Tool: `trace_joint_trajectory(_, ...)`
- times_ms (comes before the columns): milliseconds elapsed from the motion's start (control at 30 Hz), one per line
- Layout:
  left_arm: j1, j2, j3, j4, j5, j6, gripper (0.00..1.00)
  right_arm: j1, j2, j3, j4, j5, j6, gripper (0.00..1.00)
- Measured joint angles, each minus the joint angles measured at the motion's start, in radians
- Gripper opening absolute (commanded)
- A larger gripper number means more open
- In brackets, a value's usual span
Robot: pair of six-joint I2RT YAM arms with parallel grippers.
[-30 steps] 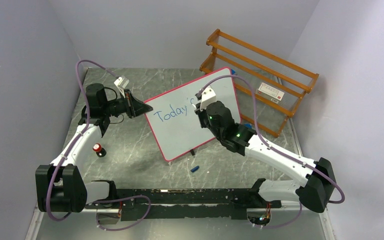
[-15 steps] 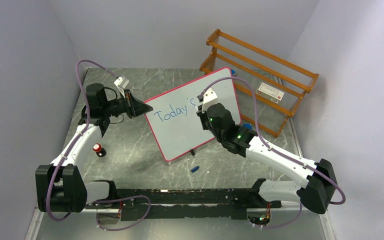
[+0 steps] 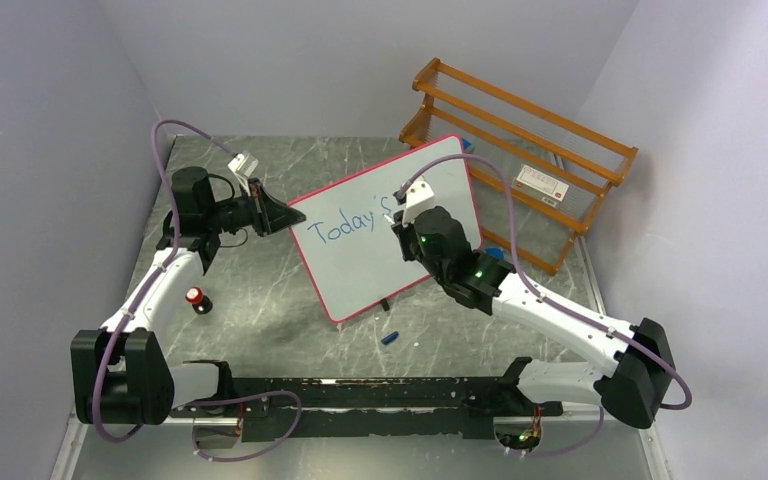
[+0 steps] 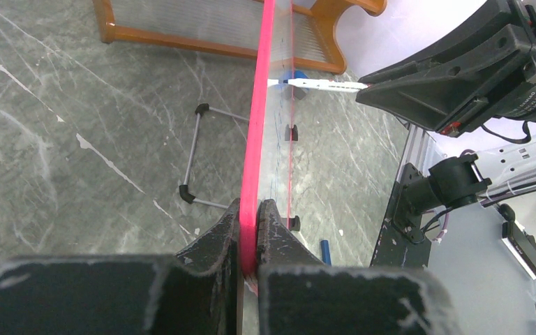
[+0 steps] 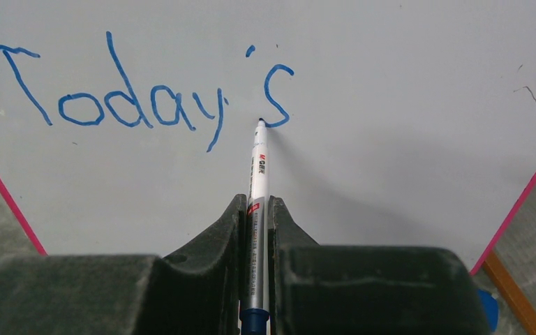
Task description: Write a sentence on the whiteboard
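The whiteboard (image 3: pixel 370 270), white with a pink-red rim, stands tilted on the table's middle. My left gripper (image 3: pixel 298 215) is shut on its left rim; the left wrist view shows the rim (image 4: pixel 259 105) edge-on, pinched between the fingertips of my left gripper (image 4: pixel 251 206). My right gripper (image 5: pixel 257 202) is shut on a white marker (image 5: pixel 259 167), whose tip touches the board at the lower end of the "s". The sentence (image 5: pixel 125 105) reads "Today's" in blue. From above, my right gripper (image 3: pixel 405 215) hovers over the board, just right of the writing (image 3: pixel 345 227).
An orange wooden rack (image 3: pixel 520 130) stands behind the board at the back right. A small red-topped object (image 3: pixel 195 296) lies by the left arm. A blue cap (image 3: pixel 390 338) lies in front of the board. The board's wire stand (image 4: pixel 195 153) rests behind it.
The letter "s" has appeared after the apostrophe. My right gripper with the marker has shifted slightly to the right. The left arm has held still.
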Motion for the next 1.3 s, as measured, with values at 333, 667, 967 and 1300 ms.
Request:
trace_joint_trajectory(333, 0.0, 0.0, 0.006, -0.014, -0.002, 0.005, 0.11, 0.0, -0.068, -0.002, 0.008, -0.006, 0.003, 0.0)
trace_joint_trajectory(667, -0.009, -0.009, 0.008, -0.032, -0.038, 0.062, 0.16, 0.0, -0.167, -0.028, -0.019, 0.016, 0.003, 0.0)
trace_joint_trajectory(967, -0.01, -0.008, 0.023, -0.062, -0.031, 0.066, 0.05, 0.0, -0.218, -0.051, -0.039, 0.062, 0.001, 0.0)
trace_joint_trajectory(1300, 0.001, 0.012, 0.07, -0.158, -0.014, 0.117, 0.05, 0.0, -0.222, -0.077, -0.045, 0.085, -0.006, 0.0)
